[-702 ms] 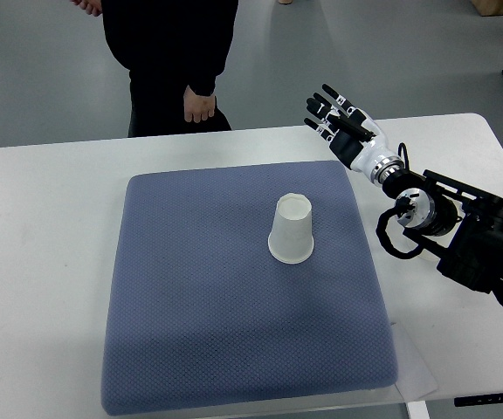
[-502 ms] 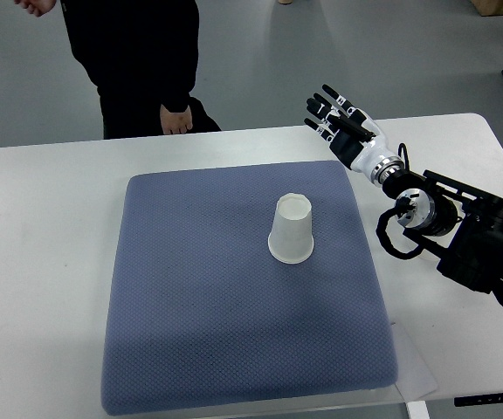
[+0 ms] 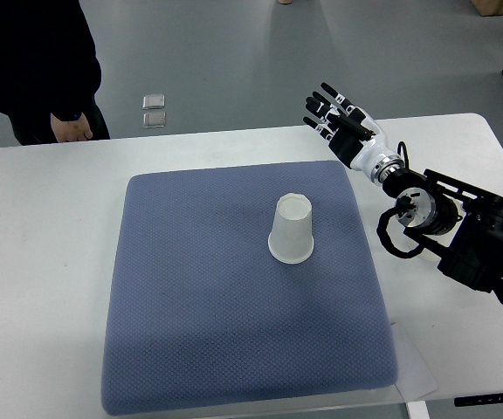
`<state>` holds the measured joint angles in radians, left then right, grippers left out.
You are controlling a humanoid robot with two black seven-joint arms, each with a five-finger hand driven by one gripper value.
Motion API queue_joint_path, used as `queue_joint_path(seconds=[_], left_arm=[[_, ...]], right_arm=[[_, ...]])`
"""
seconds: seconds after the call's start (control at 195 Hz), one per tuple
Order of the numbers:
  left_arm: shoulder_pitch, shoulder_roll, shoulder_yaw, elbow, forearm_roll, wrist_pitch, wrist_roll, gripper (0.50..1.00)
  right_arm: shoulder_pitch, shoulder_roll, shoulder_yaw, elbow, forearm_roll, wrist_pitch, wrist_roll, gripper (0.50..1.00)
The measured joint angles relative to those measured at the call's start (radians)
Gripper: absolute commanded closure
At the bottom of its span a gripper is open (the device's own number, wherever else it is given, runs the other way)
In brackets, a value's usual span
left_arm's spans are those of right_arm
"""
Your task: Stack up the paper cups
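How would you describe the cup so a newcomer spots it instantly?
On the white table lies a blue-grey mat. Slightly right of its middle stands a white paper cup, upside down with its wide rim on the mat. It is the only thing on the mat; the open right hand is off the mat's far right corner.

Only the upturned paper cup (image 3: 291, 230) interrupts the blue mat (image 3: 190, 332); person (image 3: 33, 65) stands at the tabletop's (image 3: 33, 262) far left corner.

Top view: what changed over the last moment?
The person in dark clothing moved left along the table's far edge, uncovering two small squares on the floor. The right robot hand, fingers spread, the upside-down white paper cup and the blue-grey mat stayed put.
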<state>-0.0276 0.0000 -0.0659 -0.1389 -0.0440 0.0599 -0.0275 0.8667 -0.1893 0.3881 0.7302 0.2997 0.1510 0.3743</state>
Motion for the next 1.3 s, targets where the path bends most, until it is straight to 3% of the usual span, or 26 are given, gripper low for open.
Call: queue_joint_path(seconds=[0.205,0.364,0.533,0.702,1.03,1.184,1.302], left_arm=[[0.000,0.000,0.000,0.001,0.000,0.000,0.000,0.500],[0.000,0.000,0.000,0.001,0.000,0.000,0.000,0.500],[0.000,0.000,0.000,0.001,0.000,0.000,0.000,0.500],[0.000,0.000,0.001,0.001,-0.001,0.000,0.000,0.500],[0.000,0.000,0.002,0.001,0.000,0.000,0.000,0.500],[0.000,0.000,0.002,0.001,0.000,0.000,0.000,0.500],[0.000,0.000,0.002,0.001,0.000,0.000,0.000,0.500]], right_arm=[[0.032,-0.027,-0.009,0.005,-0.012,0.022,-0.004,0.587],[0.107,-0.128,-0.098,0.055,-0.067,0.033,-0.024,0.587],[0.299,-0.248,-0.381,0.114,-0.087,0.054,-0.032,0.587],[0.559,-0.302,-0.746,0.153,-0.095,0.086,-0.034,0.587],[1.021,-0.220,-1.374,0.267,-0.417,0.141,-0.069,0.587],[1.145,-0.143,-1.565,0.333,-0.570,0.170,-0.109,0.587],[1.242,-0.112,-1.658,0.398,-0.662,0.235,-0.155,0.587]])
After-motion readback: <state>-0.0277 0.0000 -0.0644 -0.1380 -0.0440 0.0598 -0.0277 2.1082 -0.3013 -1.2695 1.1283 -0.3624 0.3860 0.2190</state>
